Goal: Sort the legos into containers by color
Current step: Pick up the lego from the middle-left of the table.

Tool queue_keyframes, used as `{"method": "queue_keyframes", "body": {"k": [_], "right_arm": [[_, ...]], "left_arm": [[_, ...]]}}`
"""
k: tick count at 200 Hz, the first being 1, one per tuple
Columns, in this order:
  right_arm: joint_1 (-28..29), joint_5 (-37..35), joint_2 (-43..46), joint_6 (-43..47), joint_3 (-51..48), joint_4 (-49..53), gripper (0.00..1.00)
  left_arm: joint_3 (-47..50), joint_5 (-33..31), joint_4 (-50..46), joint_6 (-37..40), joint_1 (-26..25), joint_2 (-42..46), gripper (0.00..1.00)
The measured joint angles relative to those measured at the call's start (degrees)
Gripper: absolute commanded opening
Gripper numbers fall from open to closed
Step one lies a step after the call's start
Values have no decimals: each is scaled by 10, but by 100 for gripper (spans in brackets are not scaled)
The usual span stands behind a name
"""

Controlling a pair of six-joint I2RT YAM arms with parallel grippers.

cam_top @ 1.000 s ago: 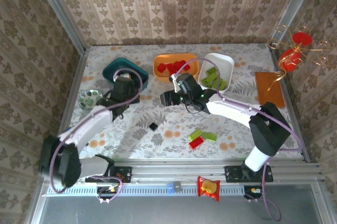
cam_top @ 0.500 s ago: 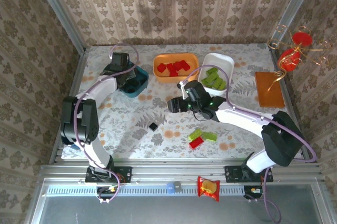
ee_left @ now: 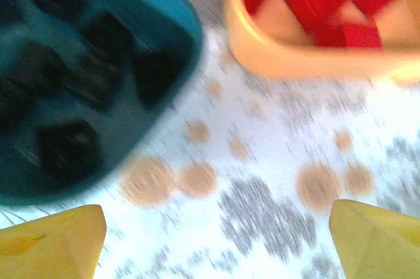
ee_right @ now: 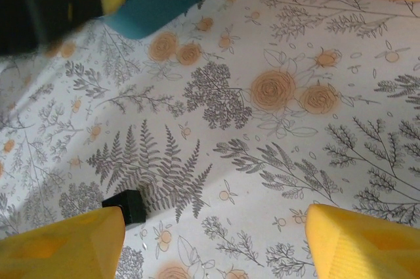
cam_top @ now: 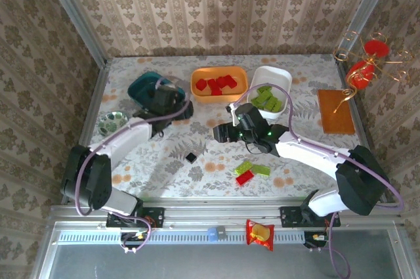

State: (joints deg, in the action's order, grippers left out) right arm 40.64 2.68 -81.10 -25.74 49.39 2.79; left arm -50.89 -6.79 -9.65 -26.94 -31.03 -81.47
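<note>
The dark teal tray (cam_top: 147,86) (ee_left: 141,10) holds several black bricks (ee_left: 64,149). Red bricks (cam_top: 216,84) (ee_left: 308,3) lie in the orange tray (cam_top: 200,74) (ee_left: 308,62), and green bricks (cam_top: 266,98) lie in the white tray (cam_top: 283,79). One black brick (cam_top: 190,157) (ee_right: 129,206) sits loose on the table. Two green bricks (cam_top: 252,168) and a red brick (cam_top: 245,178) lie nearer the front. My left gripper (cam_top: 181,109) (ee_left: 216,243) hovers open and empty beside the teal tray. My right gripper (cam_top: 222,132) (ee_right: 213,246) is open above the table, behind and to the right of the loose black brick.
A patterned bowl (cam_top: 112,121) stands at the left. A brown board (cam_top: 336,111) and a wire stand with red ornaments (cam_top: 364,62) are at the right. A snack packet (cam_top: 260,233) lies on the front rail. Patterned walls close in three sides.
My left gripper has opened and swung from the teal tray's far side back to its right edge. My right gripper has drifted slightly toward the front right, still open.
</note>
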Motion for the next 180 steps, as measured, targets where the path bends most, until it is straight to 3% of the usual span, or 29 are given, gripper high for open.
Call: {"method": "queue_keyframes", "body": {"k": [38, 73, 180], "right_arm": [[0, -10, 0, 0, -13, 0, 74], [0, -18, 11, -1, -23, 1, 75], [-9, -40, 50, 0, -23, 6, 75]], "left_arm": [[74, 17, -26, 0, -99, 34, 91], [125, 31, -52, -14, -151, 61, 84], [156, 43, -41, -43, -169, 9, 40]]}}
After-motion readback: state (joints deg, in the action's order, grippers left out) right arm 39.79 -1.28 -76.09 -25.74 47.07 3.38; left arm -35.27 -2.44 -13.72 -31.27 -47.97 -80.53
